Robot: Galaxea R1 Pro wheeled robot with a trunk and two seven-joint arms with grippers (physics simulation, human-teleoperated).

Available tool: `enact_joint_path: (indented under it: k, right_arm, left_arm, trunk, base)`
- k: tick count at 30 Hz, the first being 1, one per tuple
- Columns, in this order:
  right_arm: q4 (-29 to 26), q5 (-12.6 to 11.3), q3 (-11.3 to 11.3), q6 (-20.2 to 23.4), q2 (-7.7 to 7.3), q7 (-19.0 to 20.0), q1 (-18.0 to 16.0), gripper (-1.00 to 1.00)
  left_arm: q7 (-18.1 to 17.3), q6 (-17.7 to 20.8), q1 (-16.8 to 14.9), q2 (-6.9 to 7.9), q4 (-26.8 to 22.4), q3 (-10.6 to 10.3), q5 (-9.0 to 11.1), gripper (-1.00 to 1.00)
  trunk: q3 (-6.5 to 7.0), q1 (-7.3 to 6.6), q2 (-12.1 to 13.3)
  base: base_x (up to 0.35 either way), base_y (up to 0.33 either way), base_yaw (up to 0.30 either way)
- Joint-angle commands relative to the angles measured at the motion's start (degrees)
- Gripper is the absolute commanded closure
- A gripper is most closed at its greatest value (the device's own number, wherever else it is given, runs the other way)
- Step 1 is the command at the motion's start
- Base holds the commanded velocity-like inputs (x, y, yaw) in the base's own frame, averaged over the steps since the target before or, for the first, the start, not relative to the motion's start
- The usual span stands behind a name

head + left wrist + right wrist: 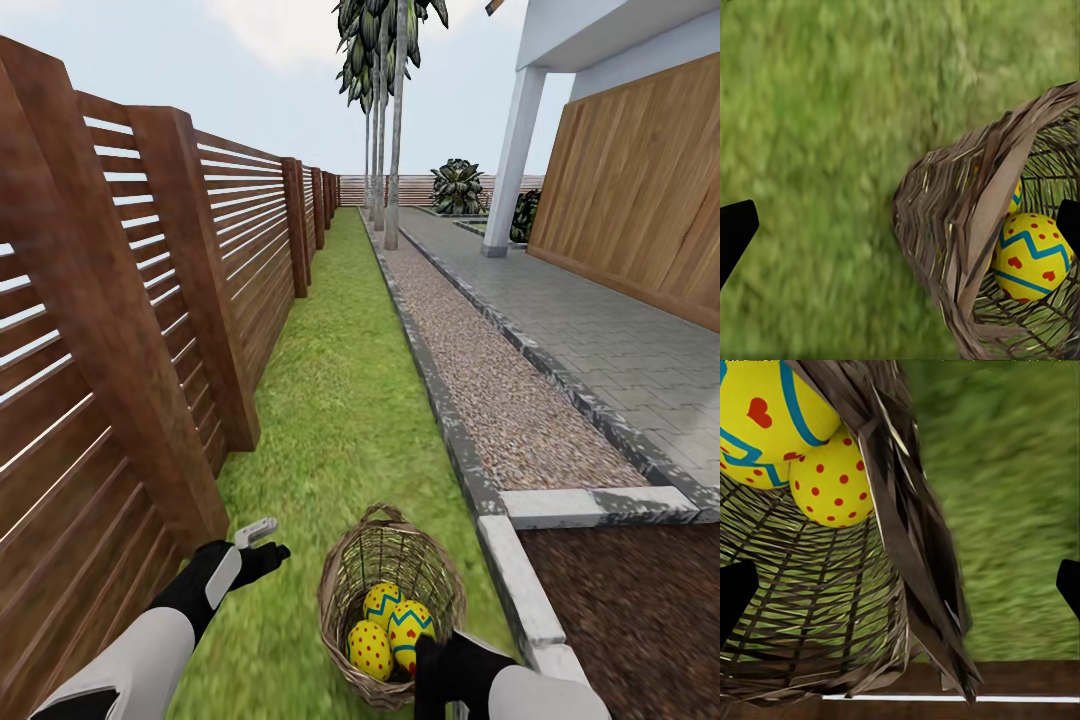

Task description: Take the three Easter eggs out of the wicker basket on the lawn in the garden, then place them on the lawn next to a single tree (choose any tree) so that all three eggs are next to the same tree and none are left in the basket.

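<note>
Head view: three Easter eggs (388, 628) lie in the wicker basket (352, 575) on the lawn (335, 420), its near rim hidden behind the right claw (438, 668). Both claws spread wide, empty; left claw (262, 545) beside the basket.

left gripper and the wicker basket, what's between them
Only bare lawn: in the head view a strip of short grass separates the left gripper from the wicker basket, with nothing lying on it.

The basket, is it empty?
No, three Easter eggs lie inside the wicker basket on the lawn.
</note>
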Motion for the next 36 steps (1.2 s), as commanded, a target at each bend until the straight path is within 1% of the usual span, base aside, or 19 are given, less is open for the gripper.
enact_joint_path:
  k: [1, 6, 21, 27, 29, 33, 36]
  right_arm:
    - [0.0, -0.5, 0.3, -0.1, 0.0, -0.2, 0.2, -1.0]
    - [0.0, -0.4, 0.3, -0.2, 0.01, -0.1, 0.8, -1.0]
    - [-0.1, -0.2, 0.4, -1.0, 0.08, 0.2, 0.8, -1.0]
    - [0.0, -0.4, 0.3, -4.6, 0.13, 0.4, 0.9, -1.0]
    - [0.1, -0.4, 0.3, -6.0, 0.16, 1.4, 1.6, -1.0]
    - [0.5, -0.4, 0.2, -6.6, 0.42, 3.8, 2.2, -1.0]
    - [0.7, -0.4, 0.3, -6.7, 0.54, 4.3, 2.3, -1.0]
  left_arm:
    - [0.2, 0.3, 0.0, -0.04, -0.1, 0.3, 0.5, -1.0]
    - [0.2, 0.3, 0.0, -0.07, -0.1, 0.3, 0.5, -1.0]
    - [0.2, 0.3, 0.0, -0.13, -0.1, 0.3, 0.5, -1.0]
    - [0.2, 0.3, 0.0, -0.13, -0.1, 0.3, 0.5, -1.0]
    - [0.2, 0.3, 0.0, -0.13, -0.1, 0.3, 0.5, -1.0]
    - [0.2, 0.3, 0.0, -0.13, -0.1, 0.3, 0.5, -1.0]
    - [0.2, 0.3, 0.0, -0.28, -0.1, 0.3, 0.5, -1.0]
  trunk:
    - [-0.05, -0.01, 0.0]
    - [-0.05, -0.01, 0.0]
    - [-0.05, -0.01, 0.0]
    - [-0.05, -0.01, 0.0]
    - [-0.05, -0.01, 0.0]
    - [-0.05, -0.01, 0.0]
    - [-0.05, -0.01, 0.0]
  base:
    - [0.0, 0.0, 0.0]
    - [0.0, 0.0, 0.0]
    - [0.0, 0.0, 0.0]
    - [0.0, 0.0, 0.0]
    - [0.0, 0.0, 0.0]
    - [0.0, 0.0, 0.0]
    - [0.0, 0.0, 0.0]
